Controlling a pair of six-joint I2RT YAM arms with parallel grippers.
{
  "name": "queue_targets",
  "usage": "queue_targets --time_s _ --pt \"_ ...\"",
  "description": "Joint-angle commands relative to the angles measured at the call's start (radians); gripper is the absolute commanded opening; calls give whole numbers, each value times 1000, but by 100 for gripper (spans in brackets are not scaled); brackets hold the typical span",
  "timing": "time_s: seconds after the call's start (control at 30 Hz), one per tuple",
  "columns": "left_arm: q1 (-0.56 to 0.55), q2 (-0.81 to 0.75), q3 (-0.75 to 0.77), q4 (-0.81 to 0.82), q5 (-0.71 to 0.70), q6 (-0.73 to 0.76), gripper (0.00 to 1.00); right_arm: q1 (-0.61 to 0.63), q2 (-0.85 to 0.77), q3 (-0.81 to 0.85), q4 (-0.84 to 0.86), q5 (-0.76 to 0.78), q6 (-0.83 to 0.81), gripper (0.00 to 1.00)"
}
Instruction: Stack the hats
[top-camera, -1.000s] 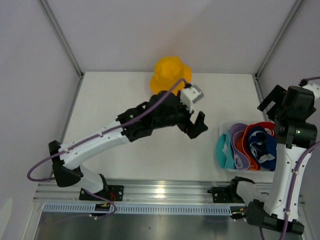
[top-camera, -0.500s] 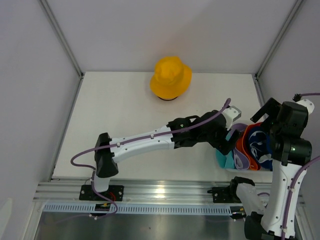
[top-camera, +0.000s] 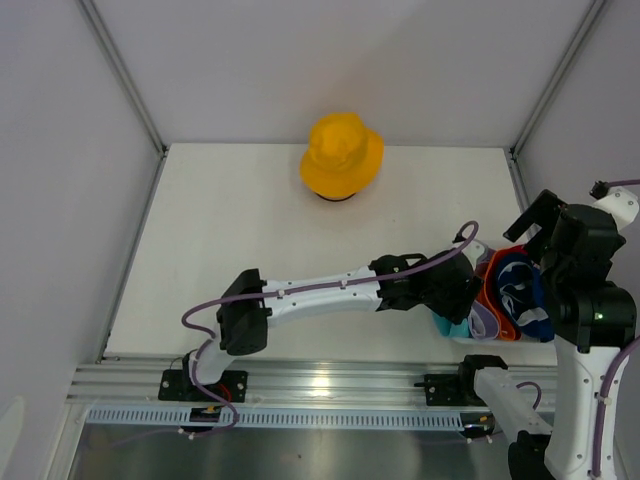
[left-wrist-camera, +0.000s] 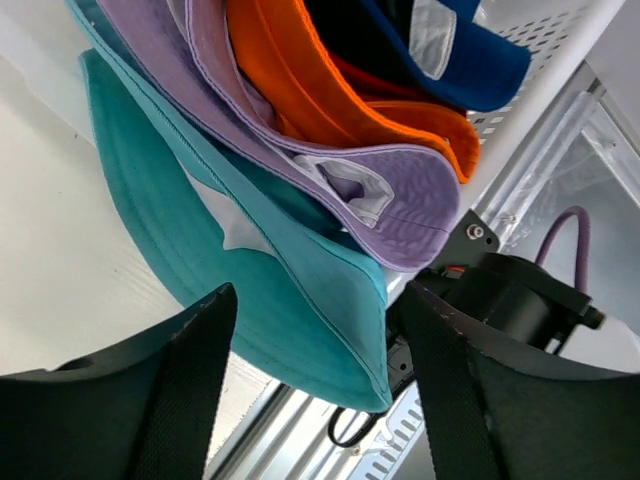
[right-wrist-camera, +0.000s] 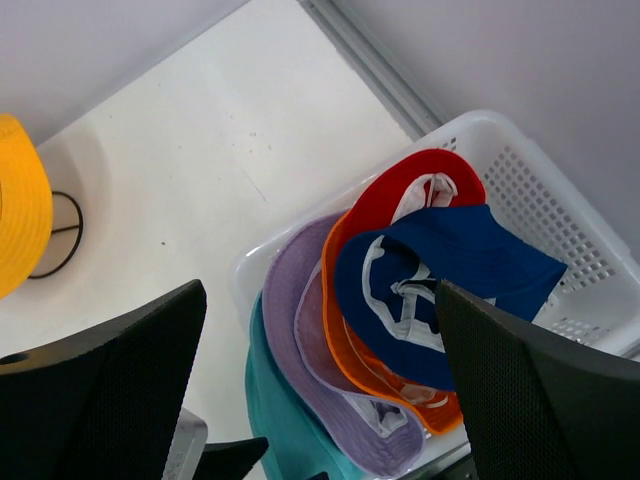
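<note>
A yellow hat sits on its stand at the back middle. The other hats lie nested on edge in a white mesh basket at the right: teal, lavender, orange, red and navy blue. My left gripper is open, with the teal hat's lower brim between its fingers, apart from both. In the top view it is at the basket's left side. My right gripper is open and empty, held high above the basket.
The thin black wire stand's ring shows under the yellow hat. The aluminium rail runs along the table's near edge, just below the basket. Enclosure walls and corner posts close the back and sides.
My left arm has swung from near the yellow hat across to the right and down to the basket, ending at the teal hat's brim. My right arm has shifted slightly.
</note>
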Motion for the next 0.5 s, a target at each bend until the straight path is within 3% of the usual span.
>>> queue_targets --time_s 0.0,0.07,0.1,0.17,0.2,0.27,0.3,0.47 --pt "0 -2 -5 49 -29 -26 62 15 -11 43 18 71 10 100" --pt "0 3 -11 63 -47 -17 52 15 -15 43 27 69 13 100" --pt "0 6 -10 73 -54 -11 41 15 -18 42 30 68 12 100" --pt "2 14 -8 75 -67 -6 32 15 -18 46 30 65 12 99" --pt "4 17 -8 74 -71 -6 21 15 -16 48 30 59 12 100" --pt "13 14 -11 74 -69 -6 11 15 -13 48 32 53 12 99" --pt "17 8 -16 72 -66 -8 1 15 -12 46 35 40 12 99" --pt "80 -81 -36 70 9 -29 1 15 -2 36 79 -94 -36 100"
